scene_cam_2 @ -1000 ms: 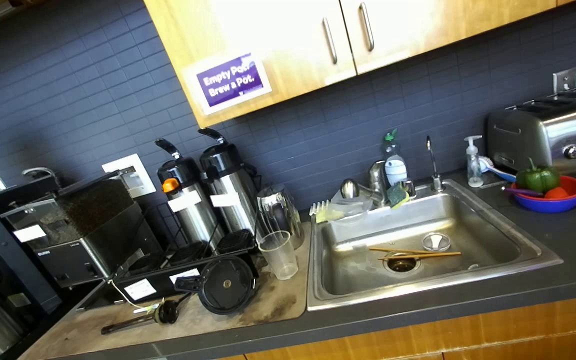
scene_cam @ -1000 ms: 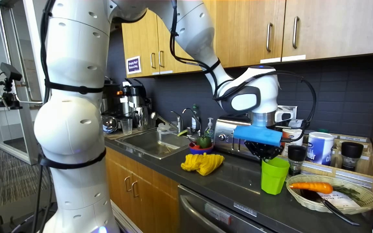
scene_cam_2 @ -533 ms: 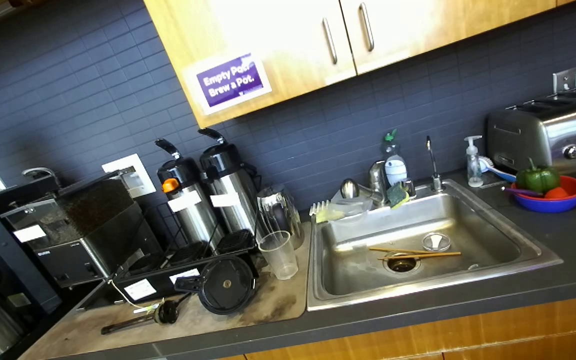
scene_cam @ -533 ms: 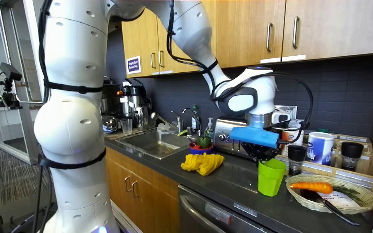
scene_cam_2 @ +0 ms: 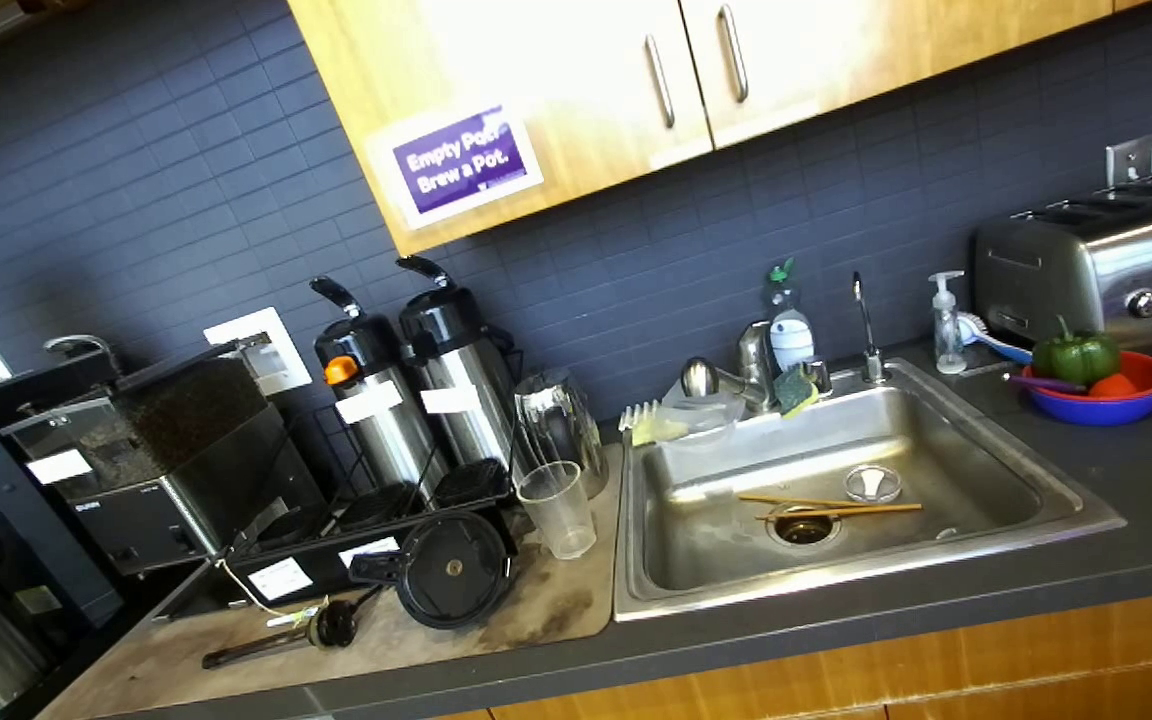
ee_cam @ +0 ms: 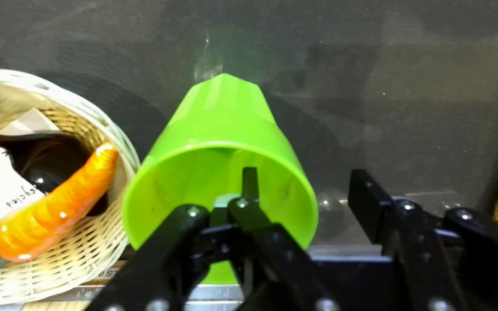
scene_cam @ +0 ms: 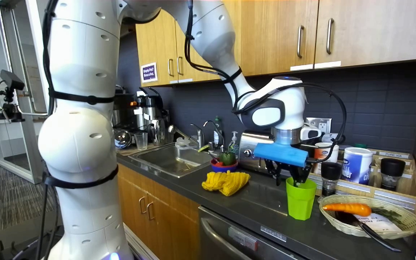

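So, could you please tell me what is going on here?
A robot arm is at work over the kitchen counter, its gripper open at a green cup. One finger is over or just inside the cup's mouth, the other outside the rim, and they stand apart, not clamped on its wall. The cup appears to stand upright on the counter, beside a woven basket with an orange carrot in it; a yellow cloth lies on the side away from the basket.
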Robot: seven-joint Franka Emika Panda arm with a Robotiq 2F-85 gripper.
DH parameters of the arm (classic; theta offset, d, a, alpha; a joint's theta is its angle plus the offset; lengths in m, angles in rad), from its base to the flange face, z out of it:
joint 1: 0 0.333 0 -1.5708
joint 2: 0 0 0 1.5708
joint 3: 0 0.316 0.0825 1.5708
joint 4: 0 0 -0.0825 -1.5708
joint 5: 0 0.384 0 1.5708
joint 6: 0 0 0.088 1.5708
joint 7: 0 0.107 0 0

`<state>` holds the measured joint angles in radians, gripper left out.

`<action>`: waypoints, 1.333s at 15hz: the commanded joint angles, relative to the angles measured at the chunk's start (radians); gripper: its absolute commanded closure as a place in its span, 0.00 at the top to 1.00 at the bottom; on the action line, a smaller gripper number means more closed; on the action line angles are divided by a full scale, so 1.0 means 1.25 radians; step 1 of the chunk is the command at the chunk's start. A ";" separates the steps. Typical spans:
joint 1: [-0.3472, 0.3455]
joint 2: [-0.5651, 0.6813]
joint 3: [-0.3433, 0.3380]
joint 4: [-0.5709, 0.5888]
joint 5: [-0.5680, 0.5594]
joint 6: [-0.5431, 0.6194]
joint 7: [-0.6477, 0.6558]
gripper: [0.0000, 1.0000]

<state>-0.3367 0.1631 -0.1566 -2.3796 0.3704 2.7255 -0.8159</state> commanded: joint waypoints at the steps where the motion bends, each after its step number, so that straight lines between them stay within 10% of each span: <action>1: 0.001 -0.026 0.004 -0.019 -0.011 -0.001 0.014 0.88; 20: -0.001 -0.097 -0.016 0.008 -0.014 0.017 0.054 1.00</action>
<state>-0.3353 0.0654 -0.1659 -2.3680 0.3732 2.7498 -0.7966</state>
